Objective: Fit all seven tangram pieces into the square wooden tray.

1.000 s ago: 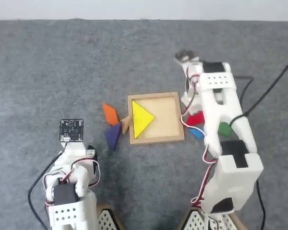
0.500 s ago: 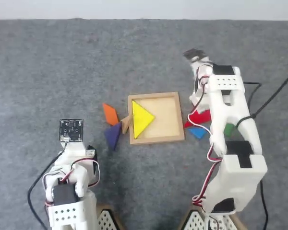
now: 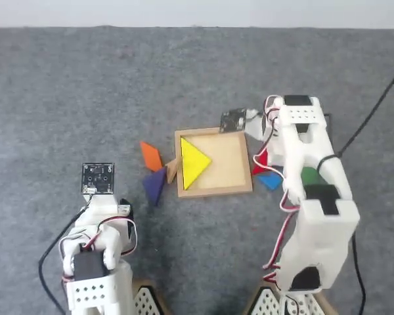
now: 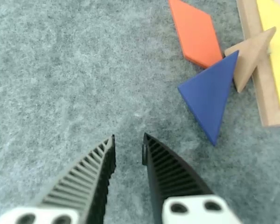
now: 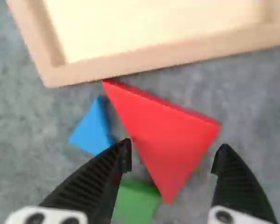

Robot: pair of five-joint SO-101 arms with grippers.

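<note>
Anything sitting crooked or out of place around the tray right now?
Yes: the plain wooden triangle appears to lean on the outer rim of the tray, tilted rather than lying flat, and touches the dark blue triangle. Only the yellow triangle is inside.

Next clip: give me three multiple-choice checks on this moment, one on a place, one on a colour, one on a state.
1. Where does the yellow triangle lie? A on the carpet; B in the tray; C in a gripper.
2. What colour is the parallelogram? A green; B yellow; C orange.
3. The fingers of the right gripper are: A open above the red triangle; B shut on it; C shut on nothing.
Key: B, it lies flat inside the rim; C, it is orange, beside the tray; A, a wide gap shows between them.
</note>
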